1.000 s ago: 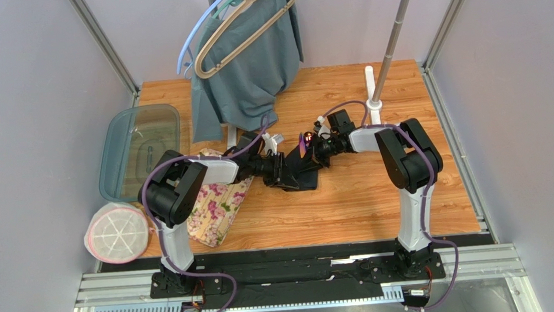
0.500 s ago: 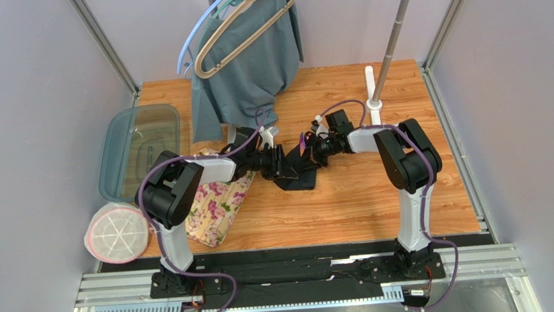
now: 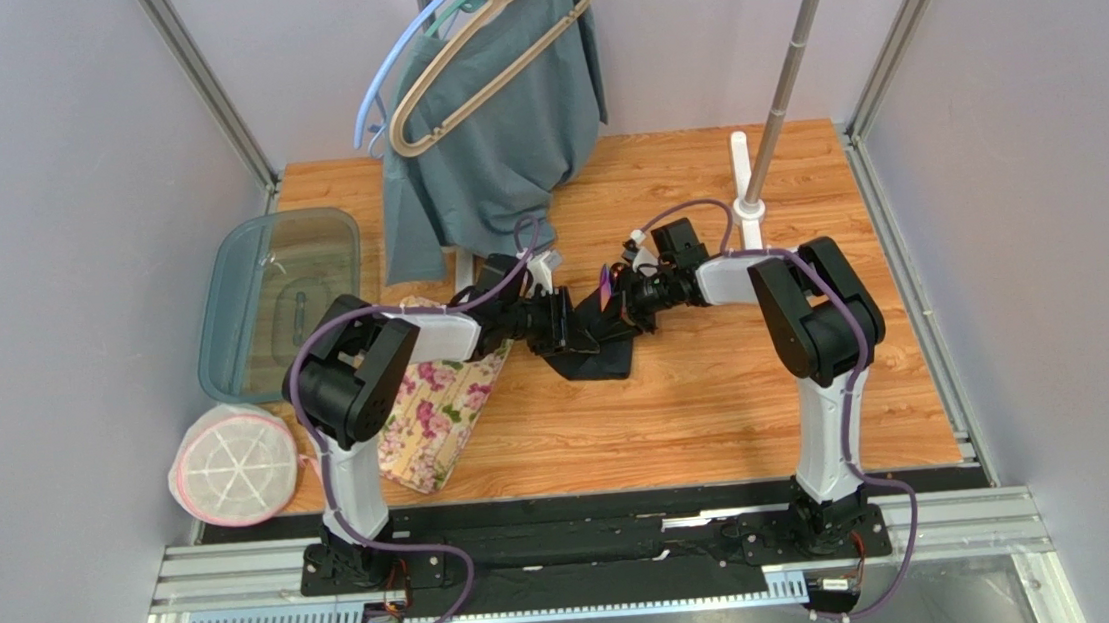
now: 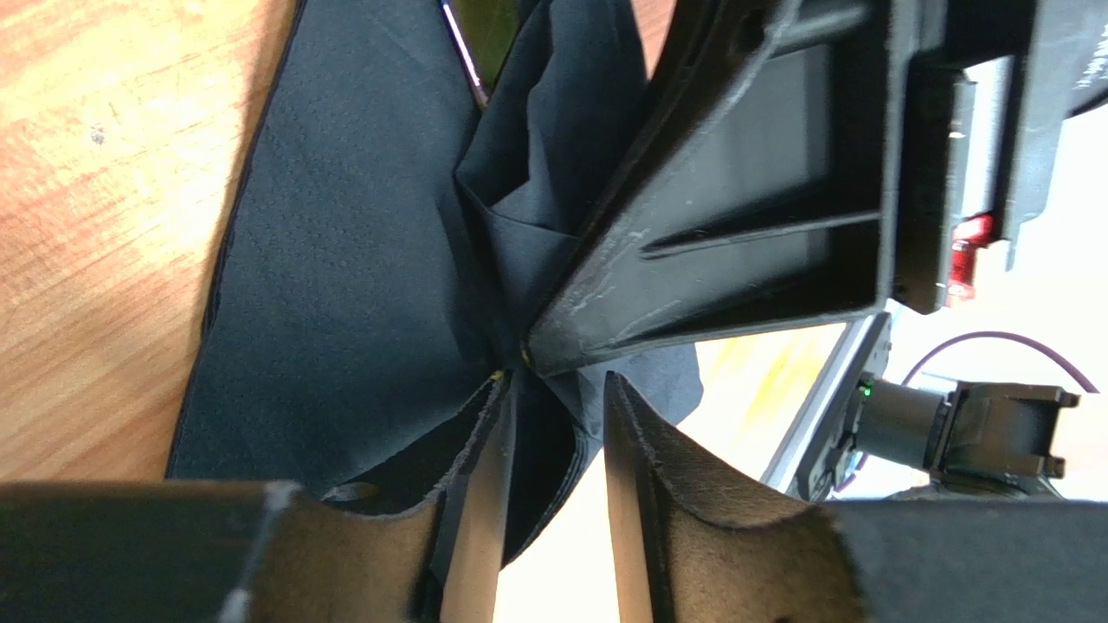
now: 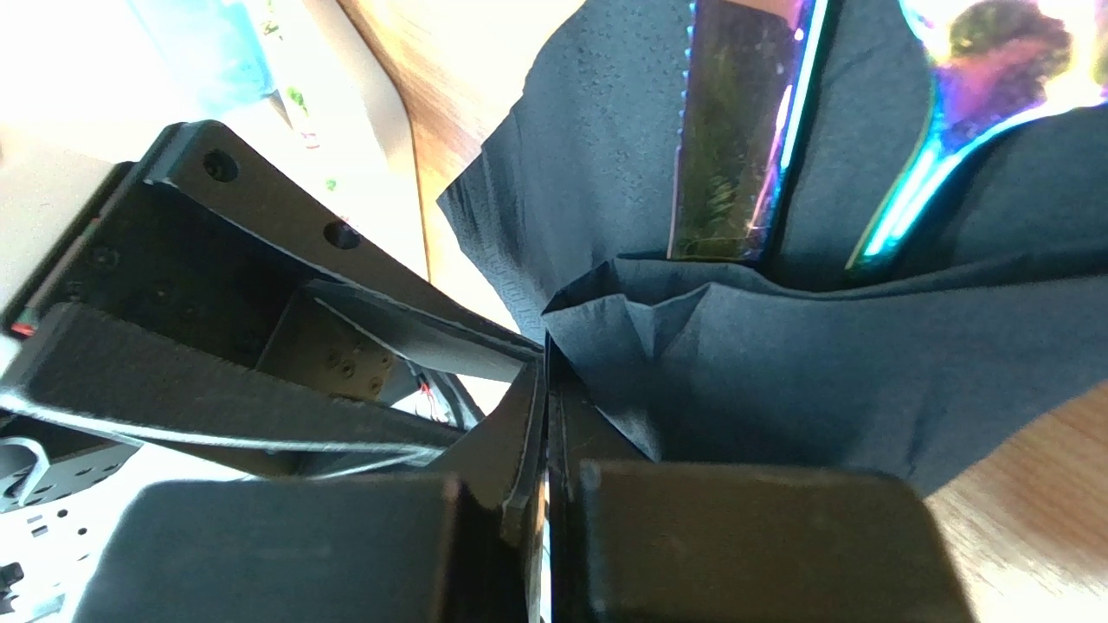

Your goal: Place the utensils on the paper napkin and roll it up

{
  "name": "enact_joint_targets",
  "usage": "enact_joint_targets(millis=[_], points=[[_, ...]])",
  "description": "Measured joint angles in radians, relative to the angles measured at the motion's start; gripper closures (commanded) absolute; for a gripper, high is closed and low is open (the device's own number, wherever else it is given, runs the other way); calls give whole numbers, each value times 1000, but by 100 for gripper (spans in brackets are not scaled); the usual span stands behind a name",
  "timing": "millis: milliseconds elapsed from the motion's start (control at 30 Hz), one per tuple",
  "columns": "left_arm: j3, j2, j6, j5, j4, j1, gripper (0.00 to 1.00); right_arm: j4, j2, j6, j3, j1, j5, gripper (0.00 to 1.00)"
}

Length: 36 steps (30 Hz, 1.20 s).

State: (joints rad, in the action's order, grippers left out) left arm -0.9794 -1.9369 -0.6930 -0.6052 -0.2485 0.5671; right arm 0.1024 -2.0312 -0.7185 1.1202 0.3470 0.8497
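Note:
The black paper napkin (image 3: 595,356) lies bunched on the wood table between my two grippers. It fills the left wrist view (image 4: 351,260) and the right wrist view (image 5: 806,351). My right gripper (image 3: 609,311) (image 5: 546,357) is shut on a folded edge of the napkin. My left gripper (image 3: 565,321) (image 4: 557,383) faces it tip to tip with a narrow gap between its jaws. A napkin fold hangs against one left finger (image 4: 488,519). Iridescent utensils lie under the fold: a knife blade (image 5: 728,130) and a spoon (image 5: 976,78).
The floral mat (image 3: 433,405) lies left of the napkin under the left arm. A teal plastic tub (image 3: 278,298) and a round white lid (image 3: 235,463) sit at the left edge. A grey-teal garment (image 3: 499,121) hangs at the back. A white pole stand (image 3: 751,189) is at the back right.
My left gripper has moved toward the far side of the table, closer to the right gripper. The napkin covers about as much table as before. The right gripper has barely moved.

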Motion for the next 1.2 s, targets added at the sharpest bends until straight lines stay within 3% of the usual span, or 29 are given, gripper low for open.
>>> enact_joint_targets(millis=[200, 367, 633, 867, 1200], points=[[0, -3, -1, 19, 0, 3, 85, -10, 0, -5, 0, 0, 10, 100], [-2, -3, -6, 33, 4, 3, 100, -10, 0, -7, 0, 0, 11, 85], [-1, -3, -8, 66, 24, 3, 100, 93, 87, 70, 34, -6, -2, 79], [-1, -3, -13, 98, 46, 3, 100, 207, 229, 204, 74, -21, -83, 88], [-2, -3, -27, 109, 50, 3, 100, 261, 170, 279, 79, 5, -209, 92]])
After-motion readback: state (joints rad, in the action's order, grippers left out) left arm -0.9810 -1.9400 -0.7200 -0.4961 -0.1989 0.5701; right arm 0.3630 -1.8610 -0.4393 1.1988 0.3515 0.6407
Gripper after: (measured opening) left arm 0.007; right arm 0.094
